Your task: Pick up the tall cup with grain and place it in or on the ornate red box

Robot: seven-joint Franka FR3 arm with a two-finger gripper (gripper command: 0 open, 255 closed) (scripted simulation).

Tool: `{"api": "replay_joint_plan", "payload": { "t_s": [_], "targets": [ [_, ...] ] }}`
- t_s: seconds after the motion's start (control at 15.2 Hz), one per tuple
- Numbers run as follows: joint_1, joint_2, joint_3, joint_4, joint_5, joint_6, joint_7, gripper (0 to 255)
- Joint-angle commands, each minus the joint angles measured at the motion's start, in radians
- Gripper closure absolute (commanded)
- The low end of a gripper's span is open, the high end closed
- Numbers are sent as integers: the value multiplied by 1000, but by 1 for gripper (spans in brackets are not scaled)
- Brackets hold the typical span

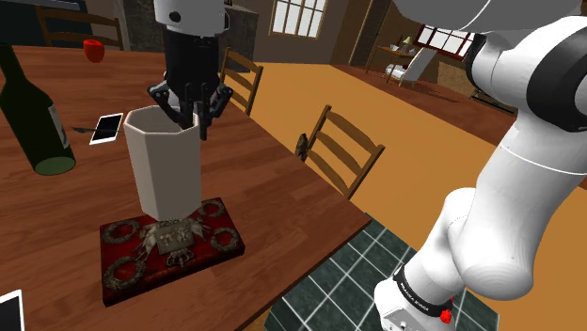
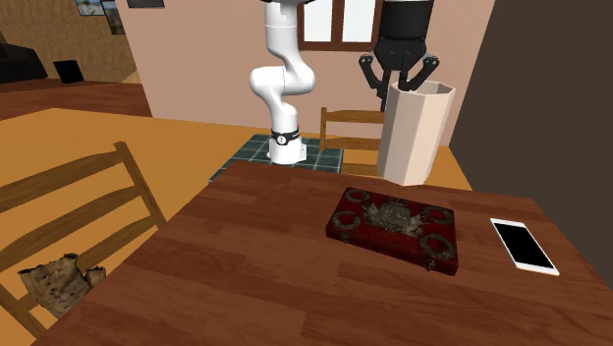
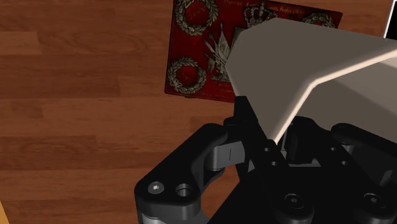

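Tool (image 1: 191,115) clamped on the rim of the pale tall cup (image 1: 169,169), held upright over the ornate red box (image 1: 127,268) near the worktop (image 1: 282,188) edge, apparently lined up for set-down; contact unclear.

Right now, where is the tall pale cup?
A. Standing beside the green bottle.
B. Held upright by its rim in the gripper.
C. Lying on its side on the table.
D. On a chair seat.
B: the gripper clasps the cup at its rim, and it hangs upright by the ornate red box.
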Motion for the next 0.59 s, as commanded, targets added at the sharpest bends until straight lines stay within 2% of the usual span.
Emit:
{"api": "replay_joint_plan", "payload": {
  "t_s": [0.0, 0.53],
  "targets": [
    [0, 1, 0, -25, 0, 28, 0, 255],
    [-1, 3, -1, -132, 0, 135, -5, 255]
  ]
}}
